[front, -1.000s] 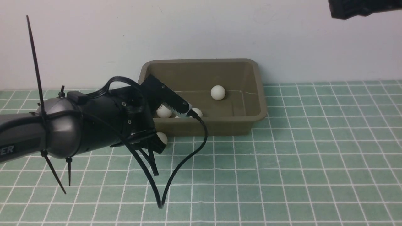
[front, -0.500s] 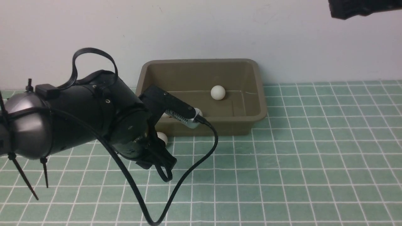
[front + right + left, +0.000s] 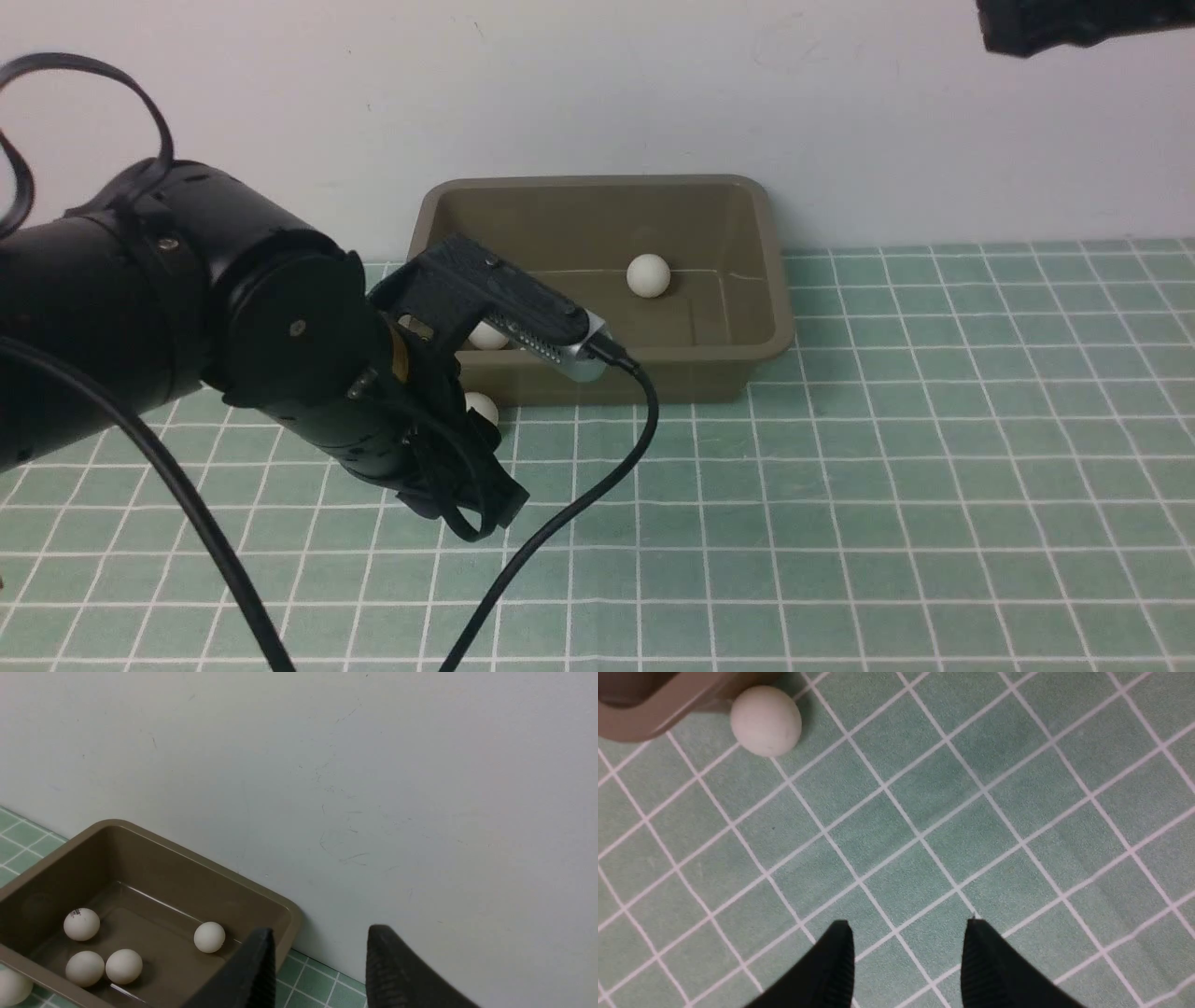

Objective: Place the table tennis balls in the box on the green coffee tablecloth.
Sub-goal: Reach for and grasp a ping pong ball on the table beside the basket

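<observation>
Your left gripper [image 3: 906, 924] has swung downward, away from the box [image 3: 653, 378]; its jaws stand parted, empty; one loose ball [image 3: 766, 721] lies on the tablecloth [image 3: 840, 467] just beside the box's near wall; lower over it next.

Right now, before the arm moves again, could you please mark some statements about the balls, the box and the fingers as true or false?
1. Four table tennis balls lie inside the box. True.
2. A fifth ball rests on the tablecloth, just outside the box. True.
3. The left fingers are shut on a ball. False: they stand apart and empty above bare cloth.
4. The right fingers reach down into the box. False: they are raised beside the box, apart and empty, facing the wall.
</observation>
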You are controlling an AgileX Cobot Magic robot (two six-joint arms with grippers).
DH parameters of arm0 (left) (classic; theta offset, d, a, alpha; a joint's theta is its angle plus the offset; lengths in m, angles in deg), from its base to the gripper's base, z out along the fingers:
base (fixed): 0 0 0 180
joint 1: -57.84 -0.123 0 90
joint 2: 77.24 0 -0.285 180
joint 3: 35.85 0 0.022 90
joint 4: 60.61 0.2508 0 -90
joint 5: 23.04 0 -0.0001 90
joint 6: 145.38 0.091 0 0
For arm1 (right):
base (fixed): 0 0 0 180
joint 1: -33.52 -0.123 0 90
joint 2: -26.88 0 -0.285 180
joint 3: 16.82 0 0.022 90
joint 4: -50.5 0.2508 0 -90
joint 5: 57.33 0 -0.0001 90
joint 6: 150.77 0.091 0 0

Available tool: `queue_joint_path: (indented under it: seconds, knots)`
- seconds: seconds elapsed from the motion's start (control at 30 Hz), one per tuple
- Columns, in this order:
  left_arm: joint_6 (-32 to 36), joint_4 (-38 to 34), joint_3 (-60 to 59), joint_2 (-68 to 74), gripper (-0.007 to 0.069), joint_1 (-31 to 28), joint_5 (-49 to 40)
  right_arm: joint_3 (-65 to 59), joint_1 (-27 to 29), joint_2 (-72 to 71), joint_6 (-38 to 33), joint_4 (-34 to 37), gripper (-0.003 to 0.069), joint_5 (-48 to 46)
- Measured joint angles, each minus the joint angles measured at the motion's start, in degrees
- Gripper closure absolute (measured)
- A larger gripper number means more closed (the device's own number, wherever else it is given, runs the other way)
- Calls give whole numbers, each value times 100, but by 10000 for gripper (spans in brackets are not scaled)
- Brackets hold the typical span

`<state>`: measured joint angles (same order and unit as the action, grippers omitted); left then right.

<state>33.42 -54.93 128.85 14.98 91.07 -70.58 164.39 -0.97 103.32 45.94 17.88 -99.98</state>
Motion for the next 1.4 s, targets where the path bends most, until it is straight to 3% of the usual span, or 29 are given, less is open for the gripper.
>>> queue_joint_path:
  seconds: [0.43,0.8,0.93,1.17,1.4]
  knots:
    - [23,69,-11,155,336,0,1053,0,0,0,0,0,398,0]
    - [-118,107,-11,-1193,336,0,120,0,0,0,0,0,398,33]
    - [-475,107,-11,-2045,336,0,-63,0,0,0,0,0,398,91]
    - [-1801,107,-11,-3194,336,0,-658,0,0,0,0,-5,398,130]
    - [-2185,107,-384,-3411,336,0,-1135,0,0,0,0,-5,398,130]
